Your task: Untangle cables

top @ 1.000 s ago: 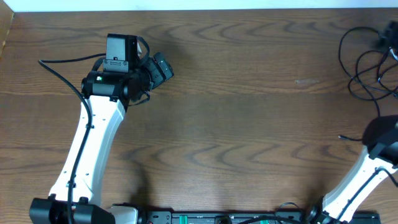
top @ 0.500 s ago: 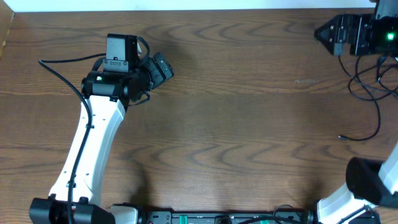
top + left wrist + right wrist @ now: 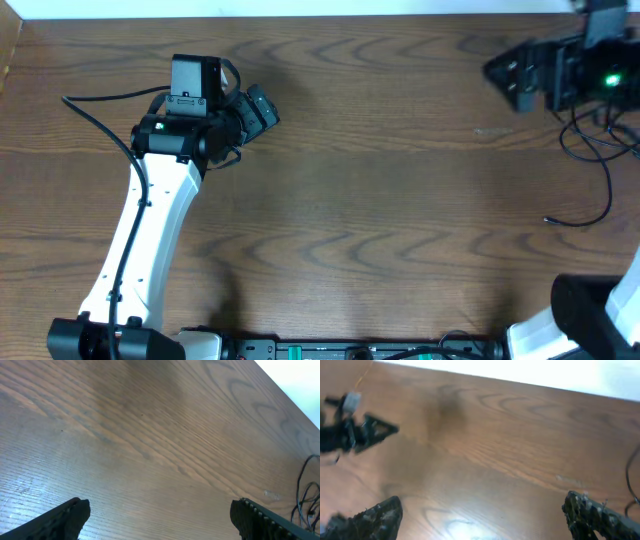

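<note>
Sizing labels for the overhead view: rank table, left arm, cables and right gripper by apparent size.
1. table
2. left arm
3. cables, cut off by the frame edge
4. right gripper, probably nearer the camera; 3 and 4 look close, so unsure

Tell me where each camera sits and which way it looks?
Overhead: above the table, looking straight down; left gripper and right gripper show.
Left wrist: on the left arm, looking across wood toward the cables; its own fingers show.
Right wrist: looking across the table toward the left gripper; its own fingers show.
Shared: overhead and left wrist both see the cables.
</note>
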Tool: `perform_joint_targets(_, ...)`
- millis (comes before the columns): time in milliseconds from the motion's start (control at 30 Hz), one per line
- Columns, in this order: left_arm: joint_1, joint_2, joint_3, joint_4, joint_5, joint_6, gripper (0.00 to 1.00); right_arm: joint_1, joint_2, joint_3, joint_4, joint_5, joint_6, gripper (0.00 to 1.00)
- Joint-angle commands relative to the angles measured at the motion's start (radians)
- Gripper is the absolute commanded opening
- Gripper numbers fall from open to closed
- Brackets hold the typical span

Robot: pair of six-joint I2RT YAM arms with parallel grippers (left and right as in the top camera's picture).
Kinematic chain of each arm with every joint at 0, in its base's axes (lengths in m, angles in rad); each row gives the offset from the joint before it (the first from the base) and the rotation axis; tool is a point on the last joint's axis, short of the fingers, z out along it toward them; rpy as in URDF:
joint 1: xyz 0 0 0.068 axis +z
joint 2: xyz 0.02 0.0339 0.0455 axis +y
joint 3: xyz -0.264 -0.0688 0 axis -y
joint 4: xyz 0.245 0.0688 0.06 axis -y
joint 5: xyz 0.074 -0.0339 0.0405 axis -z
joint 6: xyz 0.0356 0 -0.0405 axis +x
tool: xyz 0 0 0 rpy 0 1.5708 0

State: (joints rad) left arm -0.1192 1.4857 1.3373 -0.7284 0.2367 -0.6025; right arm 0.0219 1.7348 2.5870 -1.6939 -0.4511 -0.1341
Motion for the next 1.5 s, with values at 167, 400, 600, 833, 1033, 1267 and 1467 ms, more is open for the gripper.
perform_joint_targets(167,0.003,0.009,0.004,0.0,-0.007,-0.001,0.95,0.141,-0.053,-0.181,0.052,0.217,-0.066,0.99)
perform_joint_targets(400,0.003,0.009,0.004,-0.001,-0.007,-0.001,0.95,0.141,-0.188,-0.564,0.395,0.217,-0.105,0.99)
perform_joint_targets(600,0.003,0.009,0.004,-0.001,-0.007,-0.001,0.95,0.136,-0.369,-0.954,0.707,0.217,-0.223,0.99)
perform_joint_targets(833,0.003,0.009,0.004,0.0,-0.007,-0.001,0.95,0.103,-0.59,-1.366,1.033,0.217,-0.293,0.99)
perform_joint_targets(1033,0.003,0.009,0.004,-0.001,-0.007,-0.001,0.95,0.096,-0.809,-1.7,1.291,0.217,-0.322,0.99)
perform_joint_targets(1267,0.003,0.009,0.004,-0.001,-0.007,-0.001,0.95,0.086,-1.099,-2.098,1.532,0.212,-0.335,0.99)
perform_joint_targets(1467,0.003,0.009,0.004,0.0,-0.007,-0.001,0.95,0.077,-1.39,-2.393,1.636,0.211,-0.335,0.99)
